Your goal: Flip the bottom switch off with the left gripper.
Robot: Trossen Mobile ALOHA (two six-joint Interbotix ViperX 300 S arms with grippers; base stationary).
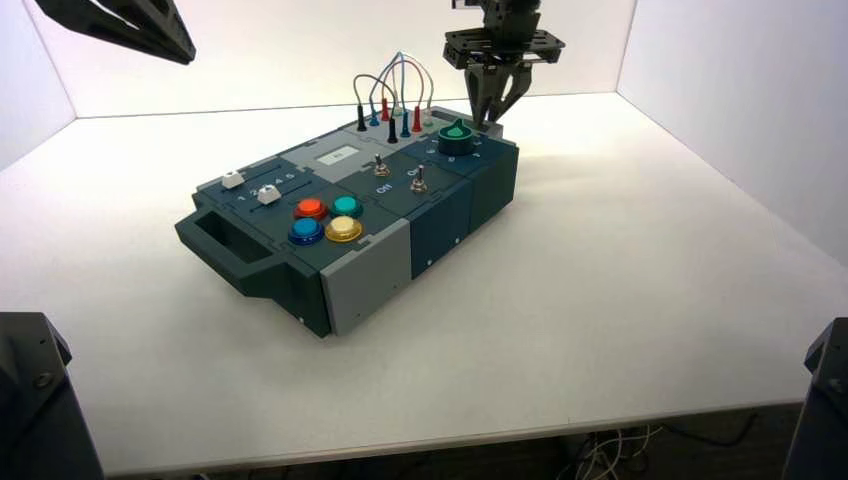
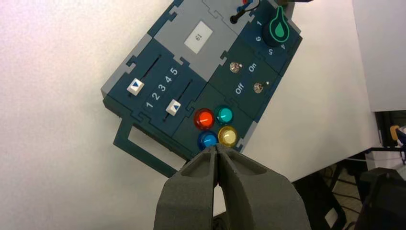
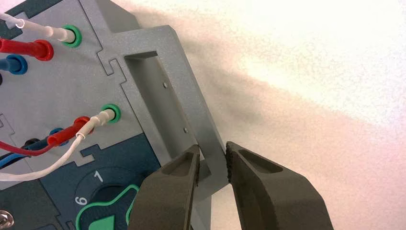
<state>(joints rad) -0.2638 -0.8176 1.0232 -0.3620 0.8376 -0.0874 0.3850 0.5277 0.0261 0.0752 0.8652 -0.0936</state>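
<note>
Spanning the foreground, nearest first: dark floor with loose white cables [image 1: 603,454] below the front edge of a smooth, pale tabletop [image 1: 620,330]. Hovering over the left part of that surface, left gripper [image 2: 217,146], jaws together, apart from the box [image 1: 375,185]. Lying farther in, the box, set obliquely, with bottom switch [image 2: 258,87] on the dark panel beyond the coloured buttons [image 2: 214,127]. Open around the grey far handle [image 3: 184,81], right gripper [image 3: 213,146]. Enclosing all, plain white walls [image 1: 330,60] behind and at either side.
</note>
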